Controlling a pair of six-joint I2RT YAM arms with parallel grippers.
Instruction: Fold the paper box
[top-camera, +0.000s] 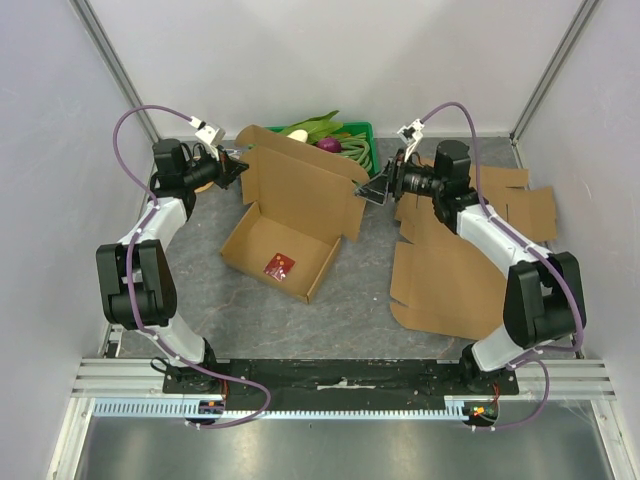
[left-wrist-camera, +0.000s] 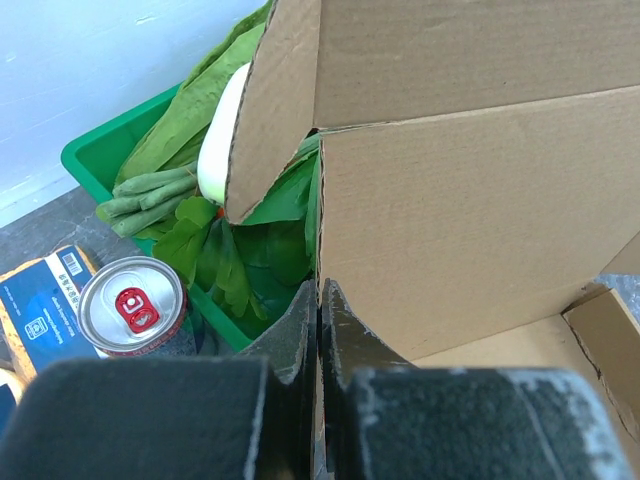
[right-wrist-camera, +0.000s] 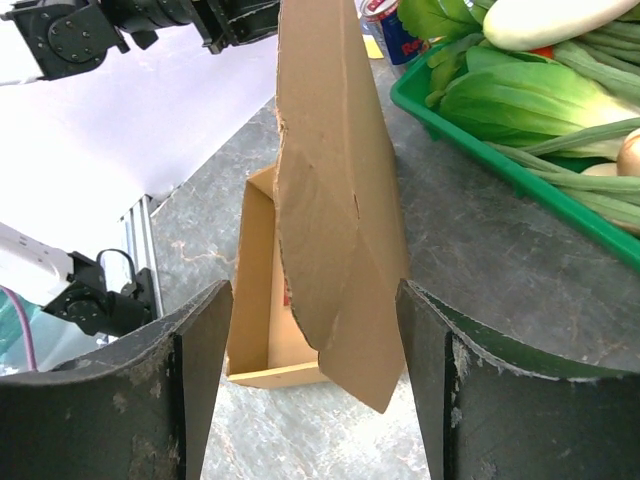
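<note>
Box (top-camera: 285, 225) sits mid-table and open, its lid standing up along the far edge, just beside the green tray (top-camera: 362, 150). Your left gripper (left-wrist-camera: 318, 310) has its fingers pressed together at the lid's left edge; you cannot tell whether card is nipped between them. Your right gripper (right-wrist-camera: 315, 295) is spread, one finger on each side of the lid's right flap (right-wrist-camera: 335, 200), with a gap showing on only one side. You have bare table on the near side of the box, up to the arm bases, and a narrow strip between the box and the flat sheets (top-camera: 450, 275) on the right. Count one box, one tray, one red packet (top-camera: 279, 266) inside the box, one can (left-wrist-camera: 132, 305) just beside the tray, and two grippers.
</note>
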